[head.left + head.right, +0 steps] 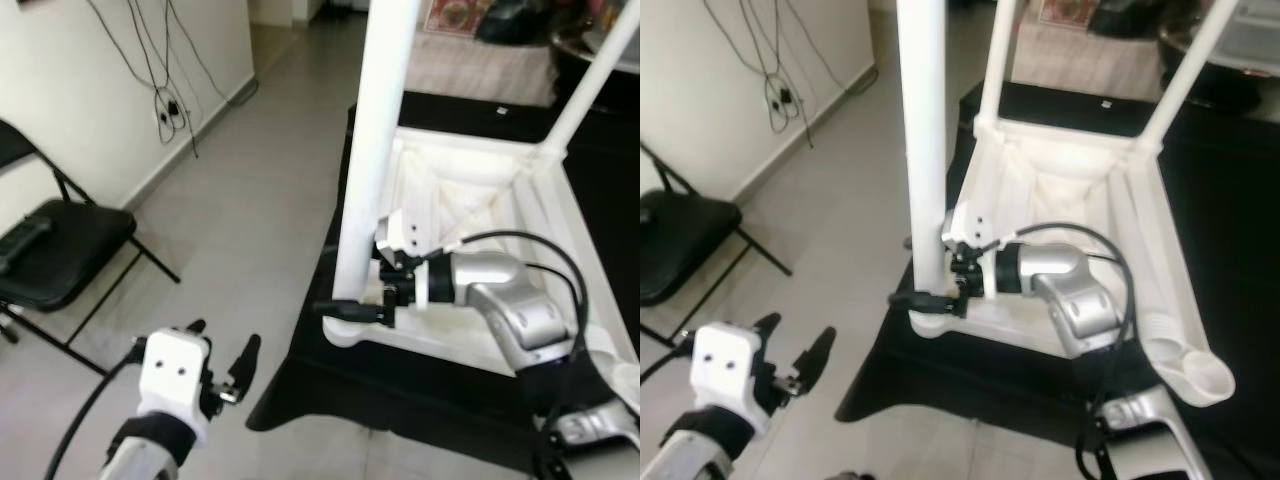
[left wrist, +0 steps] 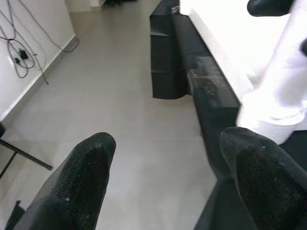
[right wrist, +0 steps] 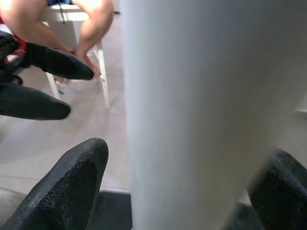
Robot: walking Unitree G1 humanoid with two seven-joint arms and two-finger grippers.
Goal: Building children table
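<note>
— So, how far along is the children's table (image 1: 470, 200)?

— Well along, I'd judge; its white frame lies upside down on a black-covered surface (image 1: 420, 390), and three legs rise from its corners: the near leg (image 1: 375, 150) at the robot's left, a far leg (image 1: 590, 85) slanting up at the right, and another far leg (image 1: 1002, 60) seen in the right eye view; the near-right corner (image 1: 1200, 375) looks bare, a round socket with no leg in it, so I take at least one leg to be left.

— And the right gripper (image 1: 362, 305)?

— It is down at the base of the near leg, where the leg meets the corner of the frame; in the right wrist view the white leg stands between the two black fingers (image 3: 67, 191), which sit to either side of it; whether they press on it or only bracket it I cannot tell; my guess is that it is seating or tightening that leg.

— The left gripper (image 1: 222, 355)?

— It hangs over the bare grey floor (image 1: 230, 230), off the near-left edge of the covered surface, fingers spread apart with nothing between them; the leg's base is near it but apart.

— Anything else about?

— A black folding chair (image 1: 60, 250) by the wall, cables (image 1: 165, 105) hanging at a socket; in the right wrist view a person's bare legs (image 3: 91, 28) on a white seat, well off.
</note>
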